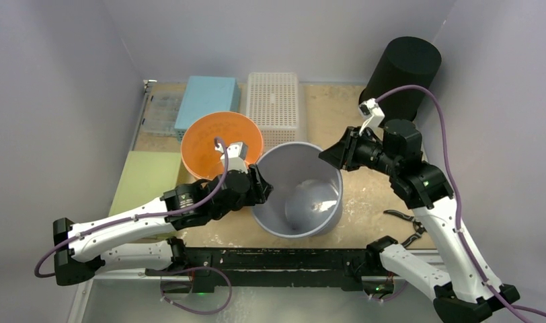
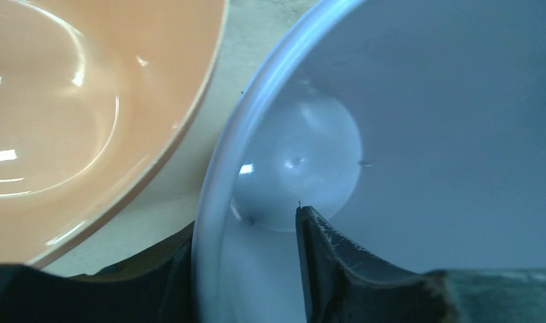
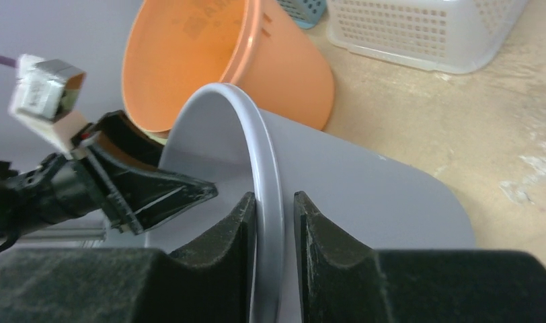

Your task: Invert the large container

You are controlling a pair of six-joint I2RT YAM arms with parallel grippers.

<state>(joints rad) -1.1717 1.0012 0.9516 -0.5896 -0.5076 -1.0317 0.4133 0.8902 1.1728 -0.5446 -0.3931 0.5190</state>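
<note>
The large container (image 1: 304, 202) is a grey bucket tilted, mouth tipped to the left, in the middle of the table. My left gripper (image 1: 260, 185) straddles its left rim with the jaws open. In the left wrist view one finger sits outside the wall, and the other finger (image 2: 317, 262) hangs inside, clear of the container's rim (image 2: 213, 202). My right gripper (image 1: 327, 156) is at the far right rim. In the right wrist view that gripper (image 3: 275, 202) has its two fingers closed in on the rim bead (image 3: 267, 161) from both sides.
An orange bucket (image 1: 210, 145) stands upright right behind the grey one on the left, almost touching it. Further back are a white mesh basket (image 1: 274, 101) and a blue box (image 1: 206, 101). A green pad (image 1: 146, 178) lies left, a black cylinder (image 1: 405, 74) back right.
</note>
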